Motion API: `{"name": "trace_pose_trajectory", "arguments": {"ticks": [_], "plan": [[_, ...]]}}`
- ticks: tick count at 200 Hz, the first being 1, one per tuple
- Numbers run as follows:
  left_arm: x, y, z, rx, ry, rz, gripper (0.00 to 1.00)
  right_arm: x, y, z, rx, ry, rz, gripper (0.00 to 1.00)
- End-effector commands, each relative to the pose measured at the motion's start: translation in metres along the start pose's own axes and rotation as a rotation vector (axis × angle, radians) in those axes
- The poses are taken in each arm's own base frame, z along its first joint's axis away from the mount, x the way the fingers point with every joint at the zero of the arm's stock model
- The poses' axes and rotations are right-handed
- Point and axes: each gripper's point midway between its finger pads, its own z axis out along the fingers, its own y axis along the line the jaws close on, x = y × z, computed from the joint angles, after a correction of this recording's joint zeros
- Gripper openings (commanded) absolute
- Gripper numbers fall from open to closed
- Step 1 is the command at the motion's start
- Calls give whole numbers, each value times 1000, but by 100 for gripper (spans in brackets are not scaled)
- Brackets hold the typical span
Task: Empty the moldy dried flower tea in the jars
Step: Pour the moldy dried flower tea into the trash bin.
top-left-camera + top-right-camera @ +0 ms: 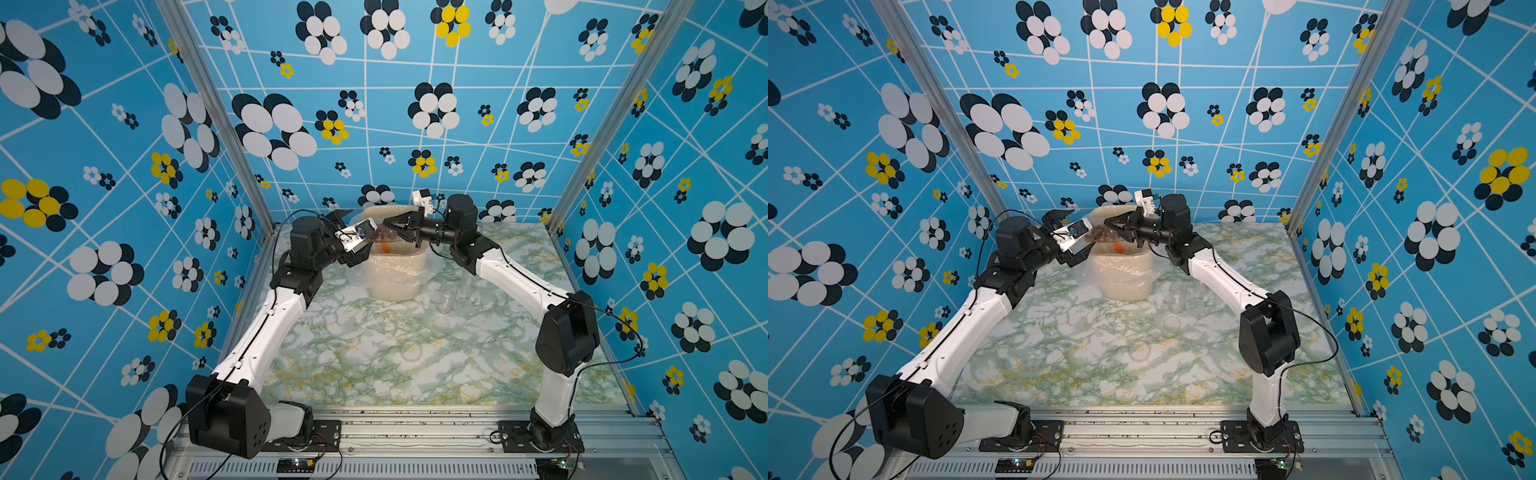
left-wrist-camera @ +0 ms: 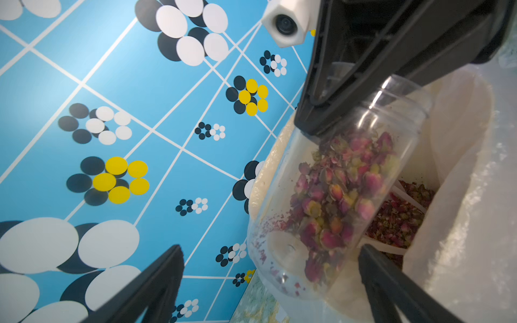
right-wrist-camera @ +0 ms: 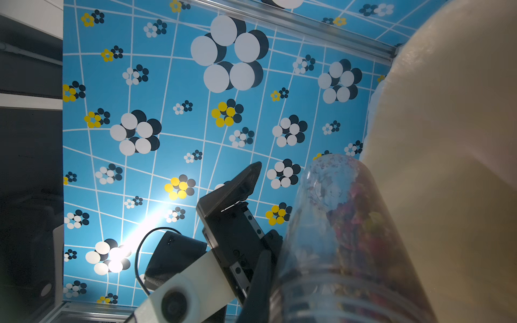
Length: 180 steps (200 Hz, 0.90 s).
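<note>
My right gripper (image 1: pixel 392 226) is shut on a clear jar (image 1: pixel 384 236), near its threaded, lidless mouth. The jar (image 2: pixel 335 195) lies tilted over the opening of the cream bin (image 1: pixel 395 274). Pink and reddish-brown dried flower tea (image 2: pixel 335 201) fills its middle, and more tea (image 2: pixel 400 218) lies inside the bin. My left gripper (image 2: pixel 271 249) is open, its fingers (image 2: pixel 156 285) standing wide on either side of the jar's base without touching it. In the right wrist view the jar (image 3: pixel 349 237) fills the lower right beside one finger (image 3: pixel 260 279).
An orange piece (image 1: pixel 385 248) lies in the plastic-lined bin. Two empty clear jars (image 1: pixel 446 299) (image 1: pixel 465 305) stand on the marble table right of the bin. Clear lids (image 1: pixel 440 322) (image 1: pixel 411 350) lie in front of them. Both arms meet over the bin at the back.
</note>
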Motion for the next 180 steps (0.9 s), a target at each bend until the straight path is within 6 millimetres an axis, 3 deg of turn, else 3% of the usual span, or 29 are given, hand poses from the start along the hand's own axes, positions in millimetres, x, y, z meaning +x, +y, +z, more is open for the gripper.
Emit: {"name": "trace_pose_trajectory", "arguments": {"ticks": [1,23,61,96,138,180], "plan": [[-25,29,-25,-114,-104,-223,99,-7,30,-8,-76,-37,-58,0],[-28,44,-44,-186,-126,-467,99,-8,35,-9,-93,-41,-73,0],[-21,48,-62,-225,-126,-901,99,-14,47,-10,-139,-74,-82,0],[-5,47,-60,-212,32,-1278,99,-19,54,-11,-185,-102,-65,0],[-13,41,-49,-97,45,-1551,99,-20,58,-12,-209,-123,-59,0],[-6,37,-32,5,98,-1752,99,-14,61,-7,-232,-117,-50,0]]}}
